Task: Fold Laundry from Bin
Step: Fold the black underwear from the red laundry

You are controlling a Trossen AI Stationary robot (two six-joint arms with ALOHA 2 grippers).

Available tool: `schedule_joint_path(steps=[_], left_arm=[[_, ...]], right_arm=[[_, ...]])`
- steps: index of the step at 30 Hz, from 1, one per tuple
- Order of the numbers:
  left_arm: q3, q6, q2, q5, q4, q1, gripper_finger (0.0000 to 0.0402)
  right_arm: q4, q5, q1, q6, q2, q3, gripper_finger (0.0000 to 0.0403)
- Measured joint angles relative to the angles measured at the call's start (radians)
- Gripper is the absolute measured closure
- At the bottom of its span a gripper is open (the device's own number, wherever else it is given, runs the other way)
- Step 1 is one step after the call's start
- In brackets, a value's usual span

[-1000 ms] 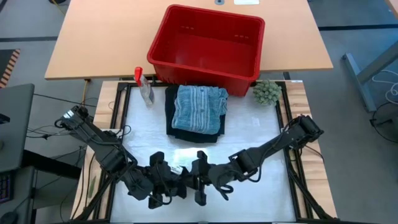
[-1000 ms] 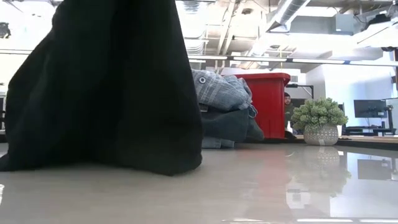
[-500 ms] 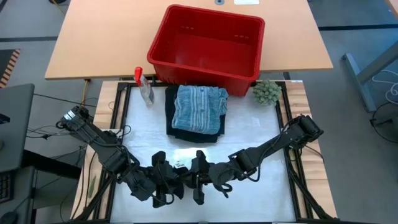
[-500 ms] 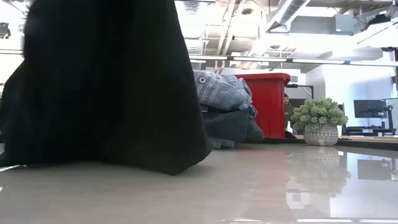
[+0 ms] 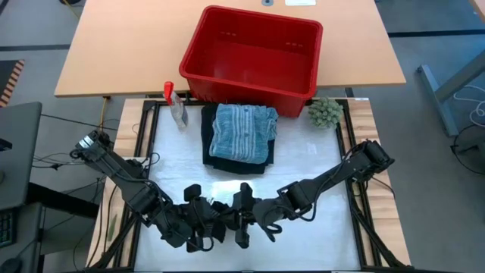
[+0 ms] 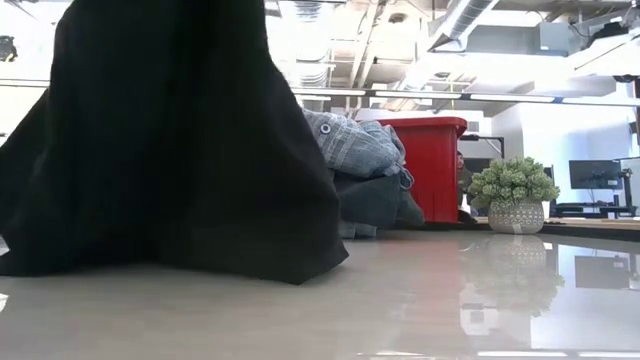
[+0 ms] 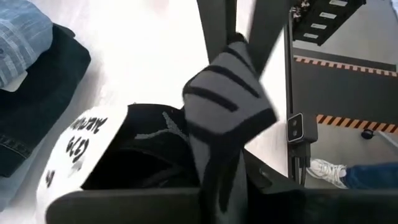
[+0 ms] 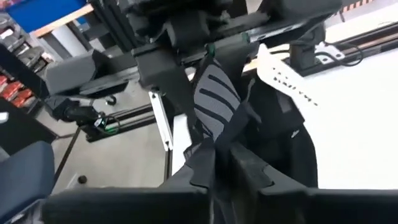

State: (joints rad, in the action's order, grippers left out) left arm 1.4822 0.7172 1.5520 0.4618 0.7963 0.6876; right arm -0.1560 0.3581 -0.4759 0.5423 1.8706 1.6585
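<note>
Both grippers are well above the near part of the table, close together, working a black garment (image 6: 170, 150) that hangs up off the surface between them. The left gripper (image 5: 198, 225) has its fingers together, clamped on the black cloth. The right gripper (image 5: 244, 220) also has cloth between its fingers, though I can't tell how firmly they are set on it.

The bin (image 5: 254, 57) sits empty at the far side, with a folded stack (image 5: 241, 136), striped blue on dark, just in front of it.

The risk I see is the right side letting go, so the garment swings from one corner and bunches. With the two grippers this close, a pull apart could also snag a finger in a fold or drag the cloth off the near edge.
</note>
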Motion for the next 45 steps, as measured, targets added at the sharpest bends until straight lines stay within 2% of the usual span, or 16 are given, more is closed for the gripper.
schedule_joint_path(steps=[6,11,16,20,23,25,27,28,33,38,41,45], left_arm=[[0.0,-0.004,0.0,-0.023,0.001,0.0,0.0399],[0.0,-0.001,-0.005,-0.114,0.01,0.0,0.04],[0.058,-0.004,-0.032,-0.212,0.097,-0.009,0.0401],[0.171,-0.015,-0.055,-0.295,0.287,-0.057,0.0401],[0.265,-0.032,-0.055,-0.358,0.433,-0.107,0.0401],[0.33,-0.064,-0.055,-0.399,0.516,-0.144,0.0401],[0.4,-0.086,-0.055,-0.428,0.596,-0.181,0.0401],[0.434,-0.093,-0.055,-0.442,0.634,-0.198,0.0401],[0.594,-0.129,-0.055,-0.462,0.748,-0.252,0.0401],[0.699,-0.143,-0.055,-0.465,0.764,-0.269,0.0401],[0.727,-0.149,-0.049,-0.464,0.763,-0.271,0.0401],[0.725,-0.145,-0.038,-0.482,0.77,-0.274,0.0401]], right_arm=[[-0.037,-0.061,0.007,0.007,0.0,0.0,0.0299],[-0.055,-0.114,0.018,0.001,-0.003,0.0,0.0241],[-0.126,-0.296,0.045,0.007,-0.043,0.0,0.0184],[-0.231,-0.426,0.039,-0.031,-0.073,0.002,0.0176],[-0.348,-0.432,0.009,-0.098,-0.076,0.001,0.0187],[-0.403,-0.37,-0.016,-0.164,-0.07,-0.004,0.0197],[-0.335,-0.294,-0.035,-0.19,-0.065,-0.052,0.0206],[-0.257,-0.288,-0.04,-0.198,-0.06,-0.087,0.0211],[0.209,-0.367,-0.007,-0.172,-0.047,-0.248,0.0239],[0.589,-0.356,0.062,-0.098,-0.034,-0.38,0.0317],[0.709,-0.372,0.079,-0.046,0.02,-0.391,0.0378],[0.831,-0.384,0.062,0.046,0.167,-0.321,0.0382]])
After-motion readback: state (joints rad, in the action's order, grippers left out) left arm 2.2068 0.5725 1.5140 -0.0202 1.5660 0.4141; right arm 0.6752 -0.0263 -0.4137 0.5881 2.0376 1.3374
